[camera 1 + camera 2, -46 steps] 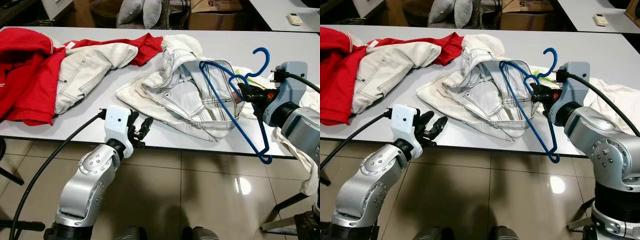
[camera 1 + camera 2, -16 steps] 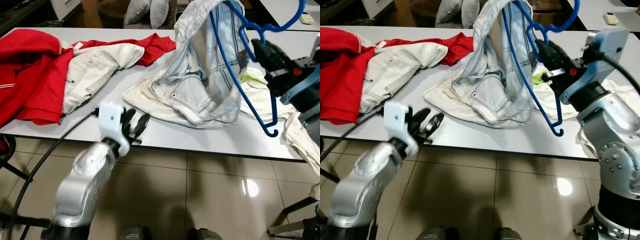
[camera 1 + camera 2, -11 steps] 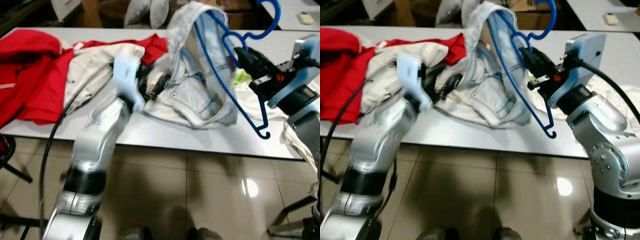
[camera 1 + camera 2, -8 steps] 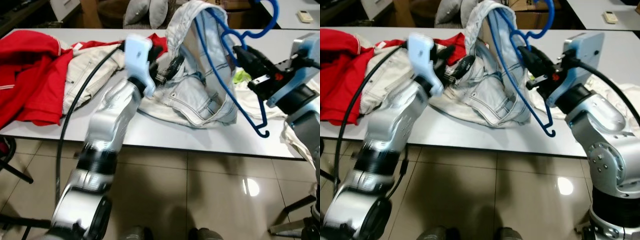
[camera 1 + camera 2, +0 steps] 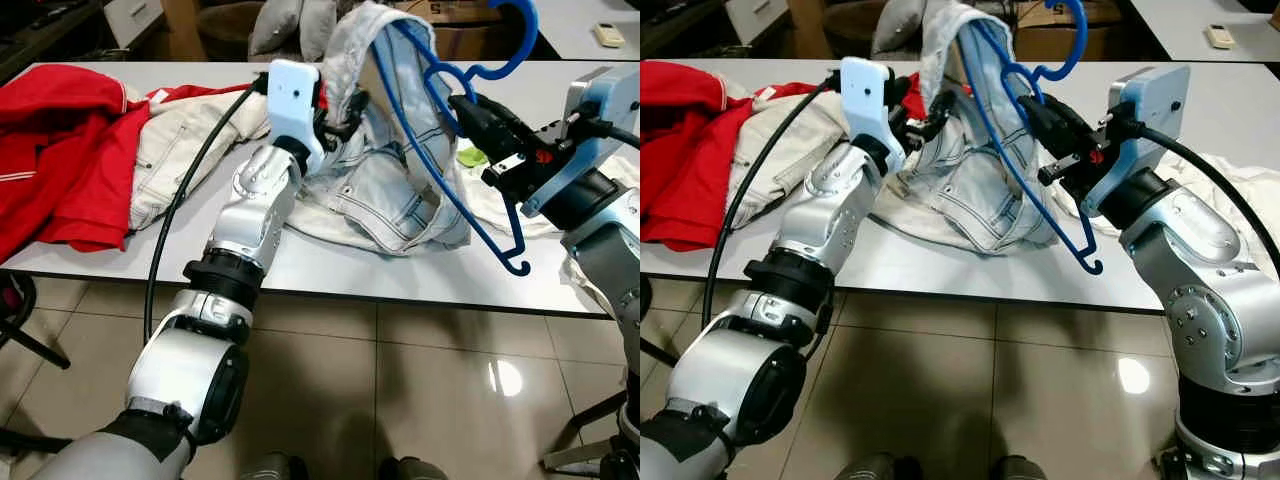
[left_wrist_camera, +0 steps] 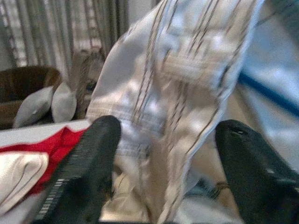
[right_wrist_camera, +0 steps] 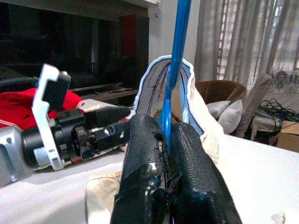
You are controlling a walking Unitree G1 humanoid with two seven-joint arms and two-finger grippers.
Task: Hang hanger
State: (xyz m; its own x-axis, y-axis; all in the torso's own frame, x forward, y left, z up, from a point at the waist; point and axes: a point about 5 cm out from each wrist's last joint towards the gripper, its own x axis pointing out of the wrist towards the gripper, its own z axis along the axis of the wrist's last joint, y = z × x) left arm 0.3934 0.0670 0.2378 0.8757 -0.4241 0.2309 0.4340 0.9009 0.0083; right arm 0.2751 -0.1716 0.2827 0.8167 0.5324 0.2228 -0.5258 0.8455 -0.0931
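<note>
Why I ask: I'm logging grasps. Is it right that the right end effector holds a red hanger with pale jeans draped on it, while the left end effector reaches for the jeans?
Not quite: the hanger is blue, not red, as the right eye view shows. The right end effector does hold it with the jeans draped on it, and the left end effector reaches for the jeans.

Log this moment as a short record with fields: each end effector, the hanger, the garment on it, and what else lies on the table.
right end effector: shut on the blue hanger, holding it raised above the table
left end effector: open, fingers on either side of a fold of the pale denim garment
pale denim garment: draped over the hanger, lower part resting on the table
table: white, also carries a red garment and a cream jacket
</note>
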